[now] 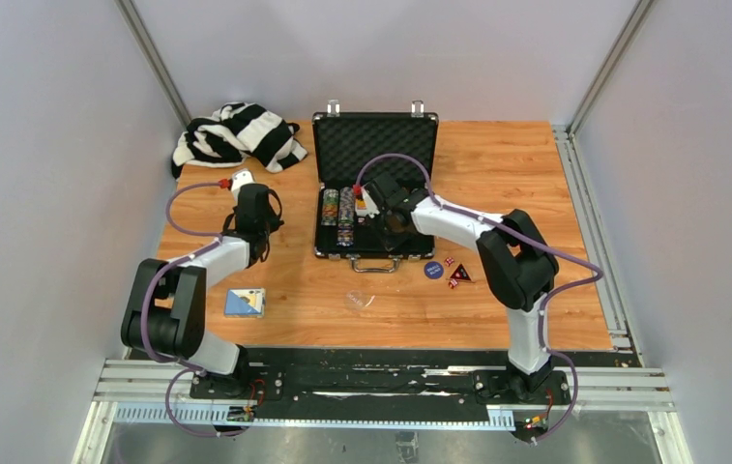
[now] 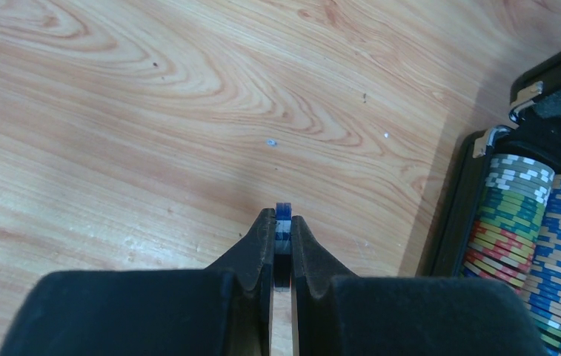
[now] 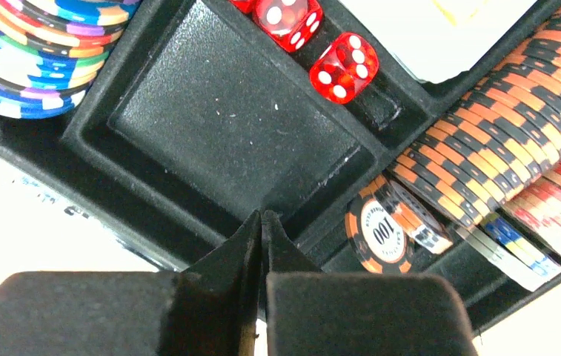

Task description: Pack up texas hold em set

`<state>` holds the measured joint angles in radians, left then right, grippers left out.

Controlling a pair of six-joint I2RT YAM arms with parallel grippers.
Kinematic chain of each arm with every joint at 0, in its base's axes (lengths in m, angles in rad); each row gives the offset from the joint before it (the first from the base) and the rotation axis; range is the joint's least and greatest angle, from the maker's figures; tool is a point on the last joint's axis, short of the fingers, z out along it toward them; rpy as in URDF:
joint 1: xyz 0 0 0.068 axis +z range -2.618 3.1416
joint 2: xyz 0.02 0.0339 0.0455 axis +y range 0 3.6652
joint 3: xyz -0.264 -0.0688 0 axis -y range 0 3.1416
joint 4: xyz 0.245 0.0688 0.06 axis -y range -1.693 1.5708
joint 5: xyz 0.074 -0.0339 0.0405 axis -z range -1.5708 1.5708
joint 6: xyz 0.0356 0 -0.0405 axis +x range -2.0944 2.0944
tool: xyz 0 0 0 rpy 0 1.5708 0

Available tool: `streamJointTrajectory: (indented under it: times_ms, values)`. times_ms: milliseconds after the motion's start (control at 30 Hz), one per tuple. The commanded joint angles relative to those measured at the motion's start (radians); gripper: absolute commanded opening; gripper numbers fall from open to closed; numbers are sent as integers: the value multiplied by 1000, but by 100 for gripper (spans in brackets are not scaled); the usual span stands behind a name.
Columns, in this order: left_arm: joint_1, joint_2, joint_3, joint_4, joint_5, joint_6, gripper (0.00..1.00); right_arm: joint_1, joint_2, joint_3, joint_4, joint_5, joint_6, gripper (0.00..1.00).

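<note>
Top: black briefcase (image 1: 374,145) open far-centre on table (image 1: 497,309), bare wood either side. Left wrist: left gripper (image 2: 282,221) pinches blue chip (image 2: 284,210) edgewise over grained wood, near case rim. Right wrist: right gripper (image 3: 261,217) pressed together over foam tray (image 3: 233,111); glossy red dice (image 3: 345,67) beyond.

Black case (image 1: 375,145), black foam (image 3: 233,111) inside. Red dice (image 3: 344,67), white pips. Orange-and-black chips (image 3: 499,111) in a row; the stack (image 2: 513,215) runs grey, green, yellow, red. The pinched chip (image 2: 283,222): blue with white bars. Over there the cloth (image 1: 236,135), black-and-white stripes, and the table (image 1: 497,174), warm orange woodgrain.
</note>
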<state>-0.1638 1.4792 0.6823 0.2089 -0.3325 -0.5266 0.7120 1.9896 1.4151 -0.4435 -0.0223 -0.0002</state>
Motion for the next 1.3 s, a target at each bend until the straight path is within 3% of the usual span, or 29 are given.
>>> streamJointTrajectory:
  times_ms: [0, 167, 267, 367, 500, 667, 767, 900, 967, 1133, 1267]
  values:
    - [-6, -36, 13, 34, 65, 46, 3, 10, -67, 41, -197, 18, -3, 4]
    - [-55, -67, 27, 35, 89, 111, 4, 12, -123, 97, -169, 15, -10, 8]
    - [-93, -81, 33, 52, 182, 218, 4, 12, -166, 75, -130, 14, -12, 11]
    - [-97, -79, 39, 87, 424, 427, 4, 12, -210, 23, -79, 18, -12, 11]
    - [-97, -64, 48, 88, 858, 815, 5, 12, -241, -29, -52, 26, -9, 11]
    - [-85, -13, 99, 79, 1109, 975, 0, 10, -267, -80, -32, 33, 0, 11]
    - [-78, 16, 188, -133, 1234, 1188, 0, 10, -286, -115, -25, 52, 0, 11]
    - [-78, 128, 426, -789, 1293, 1627, 0, 7, -297, -155, -13, 64, 0, 11]
    - [-78, 198, 534, -978, 1278, 1797, 0, 3, -292, -164, -8, 67, 0, 11]
    - [-79, 253, 566, -1048, 1268, 1907, 0, -6, -273, -163, -5, 68, 2, 11]
    - [-84, 263, 564, -1048, 1242, 1889, 0, -16, -259, -161, 0, 57, 4, 11]
